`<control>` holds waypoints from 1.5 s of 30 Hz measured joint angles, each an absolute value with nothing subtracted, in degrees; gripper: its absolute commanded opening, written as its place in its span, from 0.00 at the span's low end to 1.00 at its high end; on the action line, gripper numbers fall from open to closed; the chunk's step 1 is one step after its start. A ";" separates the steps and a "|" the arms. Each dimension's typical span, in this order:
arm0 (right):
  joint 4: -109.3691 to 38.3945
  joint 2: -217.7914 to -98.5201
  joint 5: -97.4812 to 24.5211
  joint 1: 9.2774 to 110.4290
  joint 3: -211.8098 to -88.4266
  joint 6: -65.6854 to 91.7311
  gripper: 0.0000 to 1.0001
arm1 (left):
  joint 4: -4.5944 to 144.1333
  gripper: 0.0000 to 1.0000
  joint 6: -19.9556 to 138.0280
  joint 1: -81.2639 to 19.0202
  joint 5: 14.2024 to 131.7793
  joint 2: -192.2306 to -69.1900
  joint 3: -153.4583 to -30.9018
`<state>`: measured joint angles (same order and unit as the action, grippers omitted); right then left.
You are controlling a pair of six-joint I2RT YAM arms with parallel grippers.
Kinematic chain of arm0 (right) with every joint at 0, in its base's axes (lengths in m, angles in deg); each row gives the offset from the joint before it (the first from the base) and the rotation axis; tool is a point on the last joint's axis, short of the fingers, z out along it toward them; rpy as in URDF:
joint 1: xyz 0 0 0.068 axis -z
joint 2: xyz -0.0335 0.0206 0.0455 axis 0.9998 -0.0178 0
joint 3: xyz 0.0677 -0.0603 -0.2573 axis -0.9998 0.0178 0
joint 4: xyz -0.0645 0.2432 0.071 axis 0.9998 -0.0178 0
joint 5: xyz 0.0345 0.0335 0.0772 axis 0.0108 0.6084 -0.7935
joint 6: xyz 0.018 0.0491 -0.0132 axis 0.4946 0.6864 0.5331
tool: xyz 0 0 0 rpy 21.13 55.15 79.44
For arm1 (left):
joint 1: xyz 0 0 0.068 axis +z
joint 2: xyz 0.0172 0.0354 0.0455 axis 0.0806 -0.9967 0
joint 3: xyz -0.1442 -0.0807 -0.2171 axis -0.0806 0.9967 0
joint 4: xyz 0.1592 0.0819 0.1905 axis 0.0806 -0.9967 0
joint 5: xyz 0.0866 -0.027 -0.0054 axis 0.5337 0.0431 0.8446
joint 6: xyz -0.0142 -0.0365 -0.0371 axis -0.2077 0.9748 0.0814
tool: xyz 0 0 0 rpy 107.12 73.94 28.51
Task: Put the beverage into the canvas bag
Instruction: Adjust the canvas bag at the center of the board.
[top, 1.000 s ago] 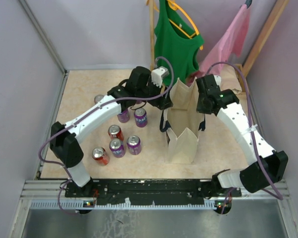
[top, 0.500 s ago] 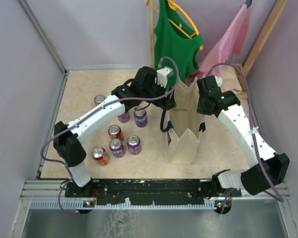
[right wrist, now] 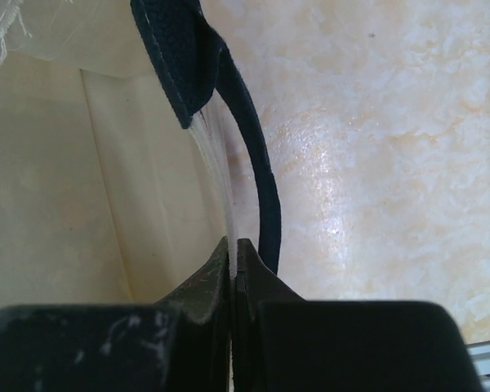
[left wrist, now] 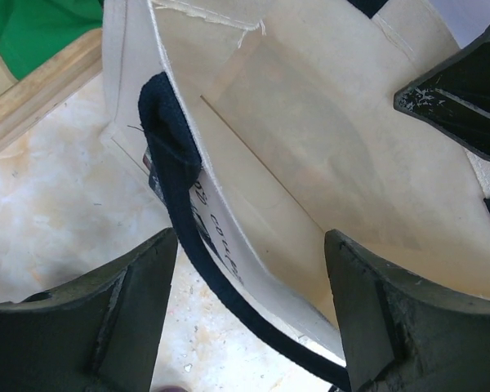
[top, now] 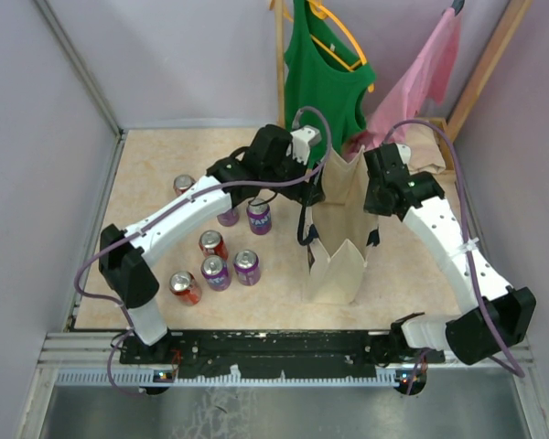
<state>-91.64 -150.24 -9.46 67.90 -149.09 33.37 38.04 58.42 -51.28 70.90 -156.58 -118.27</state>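
The cream canvas bag (top: 337,240) stands open on the table between my arms. My right gripper (top: 377,194) is shut on the rim of its right wall (right wrist: 216,175), with the navy handle (right wrist: 265,208) just outside the jaws. My left gripper (top: 313,179) hovers open over the bag's left rim; the left wall (left wrist: 229,212) and its navy handle (left wrist: 180,175) lie between the spread fingers (left wrist: 131,302), and nothing is gripped. The bag's inside (left wrist: 327,155) shows bare canvas. Several beverage cans (top: 247,267), purple and red, stand on the table left of the bag.
A green tank top (top: 325,78) and a pink garment (top: 421,78) hang on a wooden rack (top: 280,64) behind the bag. Grey walls close in the table on the left, back and right.
My left gripper has barely moved and is still over the bag's left rim. The right gripper keeps its hold on the right wall.
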 measured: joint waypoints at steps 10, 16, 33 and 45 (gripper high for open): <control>-91.38 -149.69 -9.44 67.94 -148.31 33.47 0.00 | 37.99 0.32 60.14 -52.30 71.76 -158.94 -118.14; -92.02 -148.89 -9.46 68.05 -147.93 33.78 0.00 | 37.54 0.00 59.29 -52.52 75.25 -158.85 -117.35; -96.80 -148.03 -6.62 69.87 -147.34 33.15 0.00 | 33.78 0.00 51.05 -42.90 83.38 -148.25 -109.31; -97.46 -148.08 -8.57 80.55 -150.36 26.26 0.00 | 35.15 0.00 49.30 -42.18 83.47 -142.39 -101.61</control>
